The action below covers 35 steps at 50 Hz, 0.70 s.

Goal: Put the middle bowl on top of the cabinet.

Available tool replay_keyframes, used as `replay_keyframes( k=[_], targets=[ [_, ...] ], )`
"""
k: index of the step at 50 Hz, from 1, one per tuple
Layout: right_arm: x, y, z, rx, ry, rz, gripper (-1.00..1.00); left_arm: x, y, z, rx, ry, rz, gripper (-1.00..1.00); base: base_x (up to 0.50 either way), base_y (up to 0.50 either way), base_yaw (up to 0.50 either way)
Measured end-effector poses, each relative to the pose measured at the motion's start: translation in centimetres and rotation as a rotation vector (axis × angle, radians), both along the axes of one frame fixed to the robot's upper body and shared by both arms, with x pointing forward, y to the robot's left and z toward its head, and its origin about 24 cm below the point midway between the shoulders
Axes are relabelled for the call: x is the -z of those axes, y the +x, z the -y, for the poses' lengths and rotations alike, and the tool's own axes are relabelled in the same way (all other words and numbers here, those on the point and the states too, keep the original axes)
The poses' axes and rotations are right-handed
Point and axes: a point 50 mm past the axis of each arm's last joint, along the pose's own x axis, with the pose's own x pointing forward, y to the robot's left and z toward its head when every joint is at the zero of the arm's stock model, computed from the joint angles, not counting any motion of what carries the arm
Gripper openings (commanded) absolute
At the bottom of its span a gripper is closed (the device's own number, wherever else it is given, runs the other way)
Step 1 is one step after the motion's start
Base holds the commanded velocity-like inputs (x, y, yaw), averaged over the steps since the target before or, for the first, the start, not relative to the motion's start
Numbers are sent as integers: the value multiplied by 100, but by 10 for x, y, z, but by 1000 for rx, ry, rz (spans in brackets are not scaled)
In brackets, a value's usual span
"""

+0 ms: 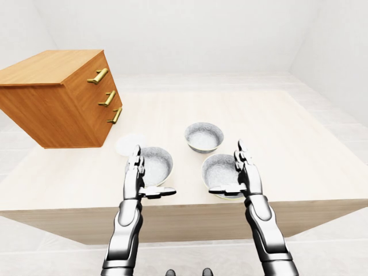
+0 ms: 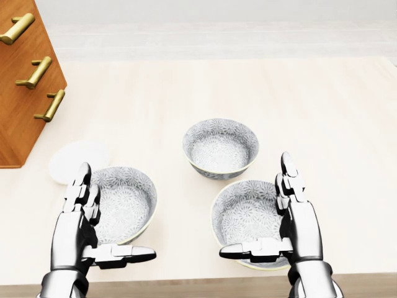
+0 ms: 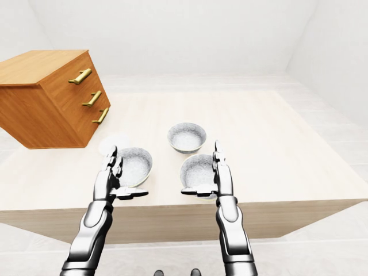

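Observation:
Three grey patterned bowls stand on the pale wooden table [image 2: 155,93]. The middle bowl [image 2: 220,148] sits higher in the head view, between the left bowl [image 2: 127,198] and the right bowl [image 2: 248,214]. My left hand [image 2: 118,211] hovers open over the left bowl's near side, fingers up and thumb pointing right. My right hand [image 2: 255,205] is open over the right bowl, thumb pointing left. Neither hand holds anything. The wooden cabinet [image 1: 57,95] with three brass handles stands at the table's upper left, its flat top [image 1: 49,66] bare.
A small white plate [image 2: 77,158] lies between the cabinet and the left bowl. The table's near edge [image 1: 184,210] runs just below my hands. White floor and walls surround the table.

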Motion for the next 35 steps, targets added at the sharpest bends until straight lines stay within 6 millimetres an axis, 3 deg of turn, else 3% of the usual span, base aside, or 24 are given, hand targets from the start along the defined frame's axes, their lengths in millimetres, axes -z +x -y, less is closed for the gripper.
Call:
replay_keyframes(
  k=[16, 35],
  targets=[
    [0, -3, 8, 8, 59, -6, 100, -2, -1, -3, 9, 51, 22, 100, 0, 0, 0],
    [-16, -9, 13, 36, 85, 47, 100, -15, -5, 3, 52, 77, 81, 100, 0, 0, 0]
  ],
)
